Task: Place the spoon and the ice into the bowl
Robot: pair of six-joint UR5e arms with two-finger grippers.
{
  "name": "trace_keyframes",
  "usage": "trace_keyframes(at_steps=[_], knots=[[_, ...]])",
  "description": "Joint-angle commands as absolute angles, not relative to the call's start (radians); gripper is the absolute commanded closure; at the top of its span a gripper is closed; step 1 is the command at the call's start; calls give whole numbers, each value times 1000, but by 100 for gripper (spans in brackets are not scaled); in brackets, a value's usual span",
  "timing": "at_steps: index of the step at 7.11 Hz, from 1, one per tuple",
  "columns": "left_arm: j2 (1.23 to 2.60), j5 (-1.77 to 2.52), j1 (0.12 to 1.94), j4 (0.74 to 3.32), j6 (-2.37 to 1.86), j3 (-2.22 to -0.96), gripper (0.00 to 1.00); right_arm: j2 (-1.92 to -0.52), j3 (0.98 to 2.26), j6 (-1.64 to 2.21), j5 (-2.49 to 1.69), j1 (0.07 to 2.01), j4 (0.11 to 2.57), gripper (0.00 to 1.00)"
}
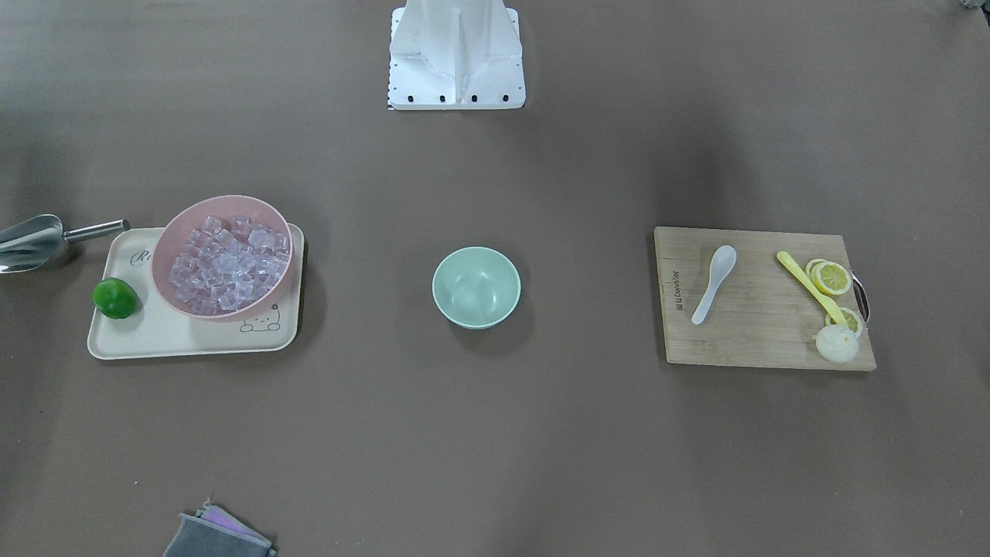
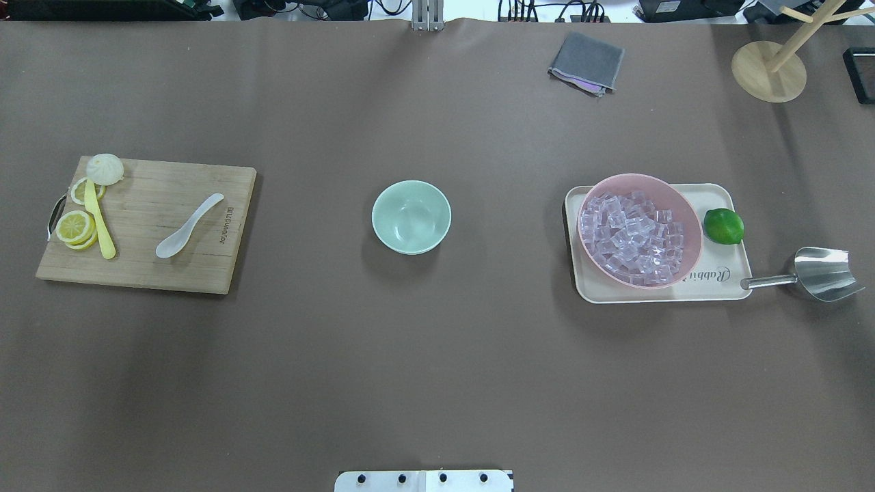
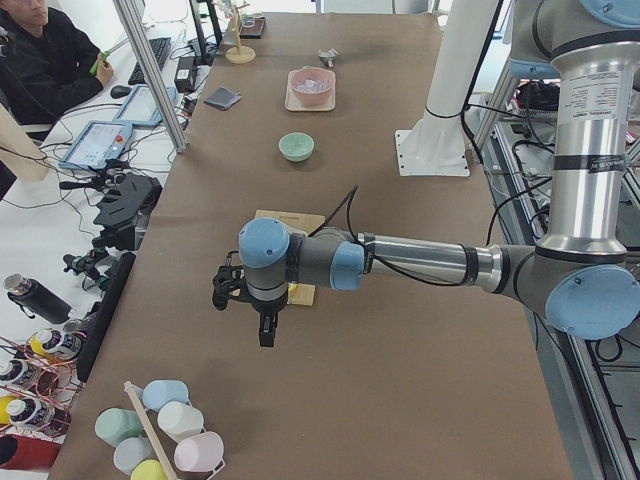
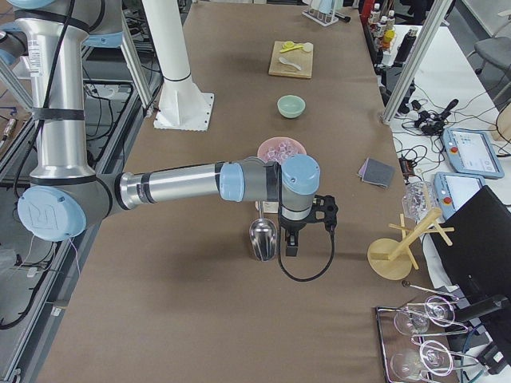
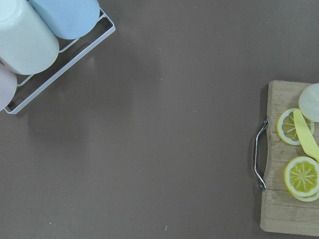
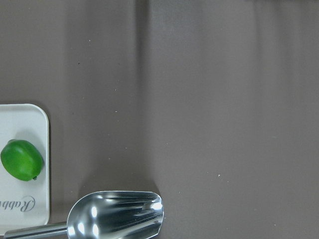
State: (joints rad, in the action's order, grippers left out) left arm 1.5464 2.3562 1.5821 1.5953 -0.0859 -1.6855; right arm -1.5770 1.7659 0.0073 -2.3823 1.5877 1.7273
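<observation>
The white spoon (image 1: 713, 282) lies on a wooden cutting board (image 1: 758, 340), also seen in the overhead view (image 2: 188, 227). The mint-green bowl (image 1: 476, 287) stands empty at the table's middle (image 2: 411, 217). Clear ice cubes (image 1: 228, 263) fill a pink bowl (image 2: 687, 263) on a cream tray (image 2: 718, 290). My left gripper (image 3: 266, 335) hangs above the table beyond the board's far end. My right gripper (image 4: 291, 246) hangs beside the steel scoop (image 4: 263, 238). Both show only in the side views, so I cannot tell whether they are open or shut.
Lemon slices (image 2: 75, 227), a yellow utensil (image 2: 100, 222) and a white bun (image 2: 104, 168) share the board. A lime (image 2: 723, 226) sits on the tray. A grey cloth (image 2: 586, 63), a wooden stand (image 2: 765, 68) and a mug rack (image 5: 45, 35) are around the edges.
</observation>
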Motion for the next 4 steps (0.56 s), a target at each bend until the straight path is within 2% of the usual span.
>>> trace_keyframes(at_steps=[1,4], knots=[[1542,2356,1583,1595,-84,-1686,2,-1577,1766,8,-2384,1588,1729,0],[1540,2356,1583,1595,-86,-1693,2,-1580,1782,6,-2410,1588,1729,0]])
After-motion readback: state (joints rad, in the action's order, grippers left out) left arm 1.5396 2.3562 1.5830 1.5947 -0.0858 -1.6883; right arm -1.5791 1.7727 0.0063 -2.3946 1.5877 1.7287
